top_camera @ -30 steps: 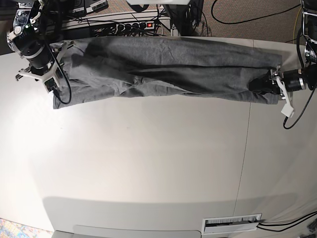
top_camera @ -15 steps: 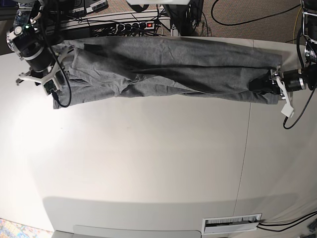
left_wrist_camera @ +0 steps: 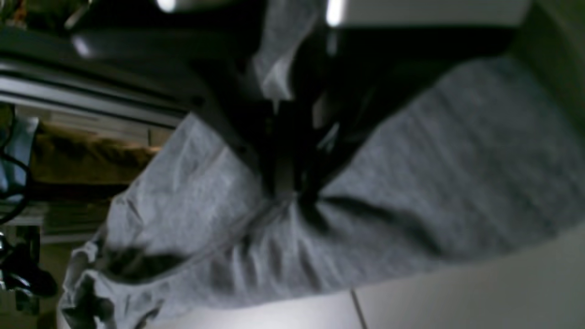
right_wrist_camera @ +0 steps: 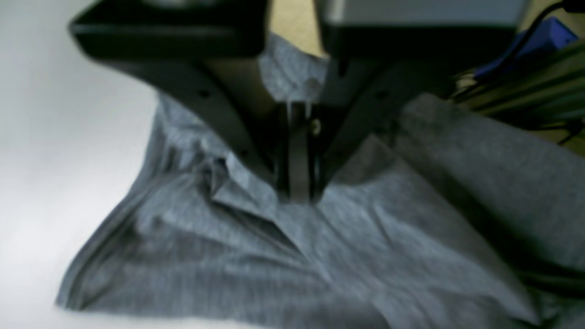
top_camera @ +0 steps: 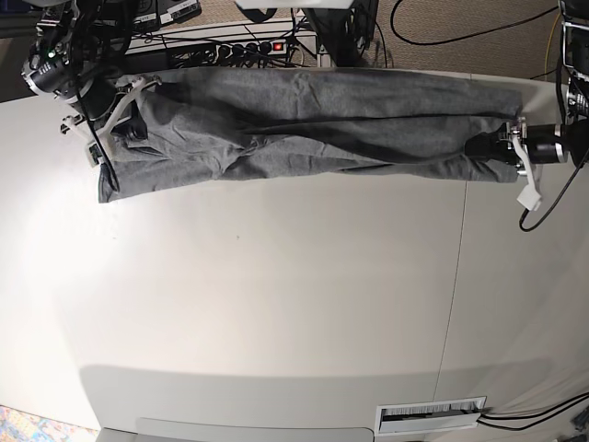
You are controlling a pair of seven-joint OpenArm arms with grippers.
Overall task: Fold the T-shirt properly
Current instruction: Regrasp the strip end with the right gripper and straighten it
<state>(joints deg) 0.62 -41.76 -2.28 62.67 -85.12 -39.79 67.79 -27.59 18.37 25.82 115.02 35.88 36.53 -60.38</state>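
Observation:
The heather-grey T-shirt (top_camera: 304,129) lies stretched in a long, wrinkled band across the far side of the white table (top_camera: 276,295). My left gripper (top_camera: 490,147) is at the band's right end. In the left wrist view its dark fingers (left_wrist_camera: 284,173) meet on a bunched fold of T-shirt (left_wrist_camera: 457,151), so it is shut on the cloth. My right gripper (top_camera: 124,124) is at the band's left end. The right wrist view shows its fingers (right_wrist_camera: 297,173) pinched together on a raised crease of T-shirt (right_wrist_camera: 365,237).
A power strip (top_camera: 248,48) and cables run behind the table's far edge. A seam (top_camera: 451,276) crosses the tabletop on the right. A white slotted panel (top_camera: 431,414) sits at the near edge. A black cable (top_camera: 543,207) hangs by the left arm.
Both grippers have closed on the T-shirt's ends. The right gripper moved toward the far edge; the left gripper shifted slightly farther too.

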